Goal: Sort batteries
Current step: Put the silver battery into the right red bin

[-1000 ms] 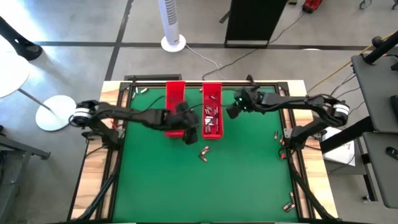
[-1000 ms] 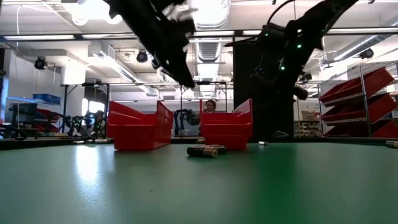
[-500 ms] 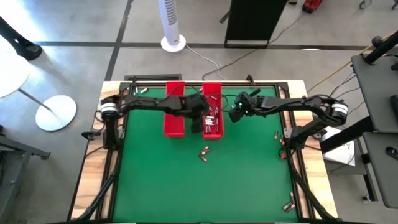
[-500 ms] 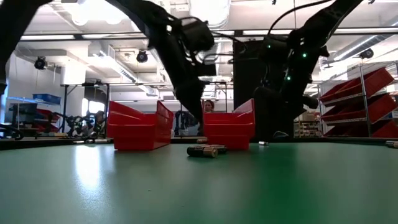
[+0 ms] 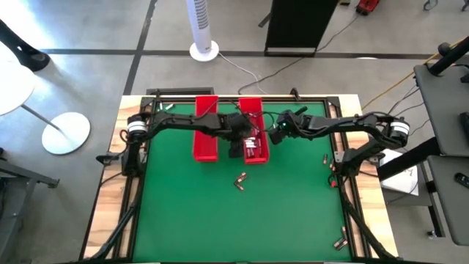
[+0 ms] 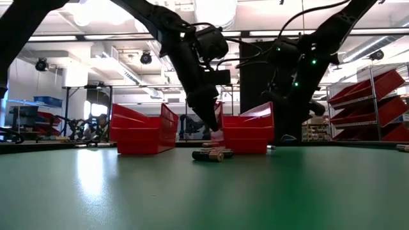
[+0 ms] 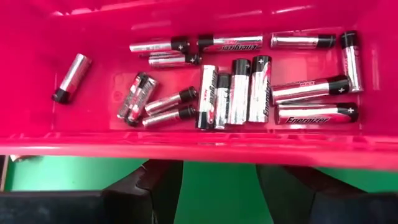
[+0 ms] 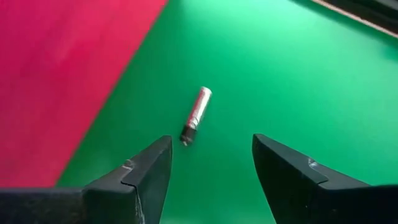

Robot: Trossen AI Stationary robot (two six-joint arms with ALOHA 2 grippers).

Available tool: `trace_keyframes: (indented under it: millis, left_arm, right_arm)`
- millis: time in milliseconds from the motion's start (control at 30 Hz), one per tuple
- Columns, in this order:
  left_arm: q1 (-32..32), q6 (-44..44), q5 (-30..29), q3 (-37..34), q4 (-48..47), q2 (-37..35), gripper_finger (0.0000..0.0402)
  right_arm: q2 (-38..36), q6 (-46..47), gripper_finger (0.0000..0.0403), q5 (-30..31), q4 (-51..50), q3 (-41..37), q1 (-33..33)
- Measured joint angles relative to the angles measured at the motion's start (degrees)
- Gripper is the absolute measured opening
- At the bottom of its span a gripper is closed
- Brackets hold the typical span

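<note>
Two long red trays stand side by side at the far middle of the green mat, the left tray [image 5: 206, 136] and the right tray [image 5: 253, 133]. Several silvery batteries [image 7: 239, 93] lie on the right tray's floor. My left gripper [image 7: 221, 180] is open and slants down at that tray's long left wall, between the two trays. My right gripper [image 8: 211, 155] is open just right of the same tray, above a single battery [image 8: 196, 115] that lies flat on the mat. Loose batteries [image 5: 240, 180] lie on the mat nearer the front. My left gripper's fingers [image 7: 155, 183] stand close against the outside of the right tray's long left wall, slanting down from the near left. I cannot tell whether they touch it. Nothing is between them.
More batteries lie at the mat's right edge [image 5: 326, 158] and the near right corner [image 5: 341, 238]. The wide near half of the mat [image 5: 242, 220] holds only the small loose group. A raised frame [image 5: 139, 169] runs round the table.
My left gripper has swung from over the left tray toward the table's right and down to the right tray's left side, turning as it went. The right tray's near end has shifted toward the table's right. My right gripper has sunk a little toward the mat.
</note>
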Motion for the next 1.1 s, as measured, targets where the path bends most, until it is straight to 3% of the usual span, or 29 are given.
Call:
trace_keyframes:
  millis: [200, 533, 733, 1100]
  left_arm:
    - [0.58, 0.26, -0.07, -0.17, -0.28, -0.09, 0.018]
    - [0.57, -0.01, -0.15, -0.27, -2.51, -1.05, 0.018]
    - [0.57, -0.03, -0.07, -0.28, -2.53, -1.54, 0.018]
    - [0.57, -0.81, -0.07, -0.28, -2.42, -1.66, 0.018]
  right_arm:
    - [1.62, 0.01, 0.0229, 0.0, 6.36, -0.63, -1.66]
    - [11.73, 1.05, 0.0224, -0.3, 11.96, -0.53, -4.2]
    - [12.33, -0.05, 0.0219, 0.36, 10.48, -0.43, -4.67]
    - [7.9, -5.26, 0.0174, 1.6, 1.29, -0.78, -4.29]
